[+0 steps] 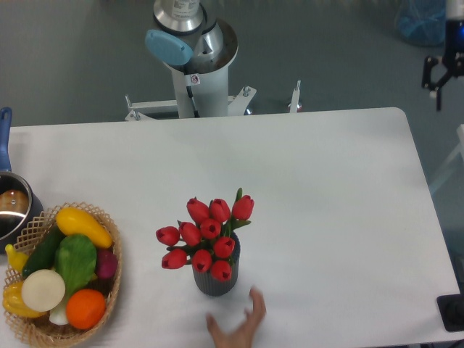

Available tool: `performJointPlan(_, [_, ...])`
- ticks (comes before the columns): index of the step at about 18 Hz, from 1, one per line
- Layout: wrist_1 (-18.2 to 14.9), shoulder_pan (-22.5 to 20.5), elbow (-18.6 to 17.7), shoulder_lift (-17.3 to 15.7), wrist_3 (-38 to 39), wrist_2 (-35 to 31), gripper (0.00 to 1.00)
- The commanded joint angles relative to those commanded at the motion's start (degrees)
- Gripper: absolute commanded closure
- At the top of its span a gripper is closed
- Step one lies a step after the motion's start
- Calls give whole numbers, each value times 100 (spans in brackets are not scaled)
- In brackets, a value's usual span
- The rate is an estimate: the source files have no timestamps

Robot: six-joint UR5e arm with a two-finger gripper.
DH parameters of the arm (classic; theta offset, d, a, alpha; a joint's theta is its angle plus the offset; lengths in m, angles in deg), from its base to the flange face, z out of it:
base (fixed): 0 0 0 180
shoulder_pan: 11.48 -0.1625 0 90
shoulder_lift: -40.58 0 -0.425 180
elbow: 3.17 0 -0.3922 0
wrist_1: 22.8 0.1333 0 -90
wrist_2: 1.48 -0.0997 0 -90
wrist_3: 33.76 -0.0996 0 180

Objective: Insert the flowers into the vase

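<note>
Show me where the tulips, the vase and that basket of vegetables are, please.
flowers (pixel 210 230): fixed camera view, on a red tulip head mid-bunch.
vase (pixel 214 284): fixed camera view, on its ribbed dark grey side below the blooms.
wicker basket (pixel 114 279): fixed camera view, on its woven right rim.

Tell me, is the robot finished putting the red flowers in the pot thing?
It looks finished. The flowers stand in the vase, heads bunched above its mouth. The gripper holds nothing; only part of it shows at the picture's top right edge, far from the vase. A person's hand reaches in just below the vase. Nothing looks left to do.
</note>
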Motion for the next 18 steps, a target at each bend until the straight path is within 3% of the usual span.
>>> performJointPlan(4, [-26, -721, -308, -229, -701, 113, 0])
performJointPlan(11, [-166, -1319, -238, -229, -1950, -62, 0])
performJointPlan(18, [-1036, -1434, 34, -247, -2690, -246, 0])
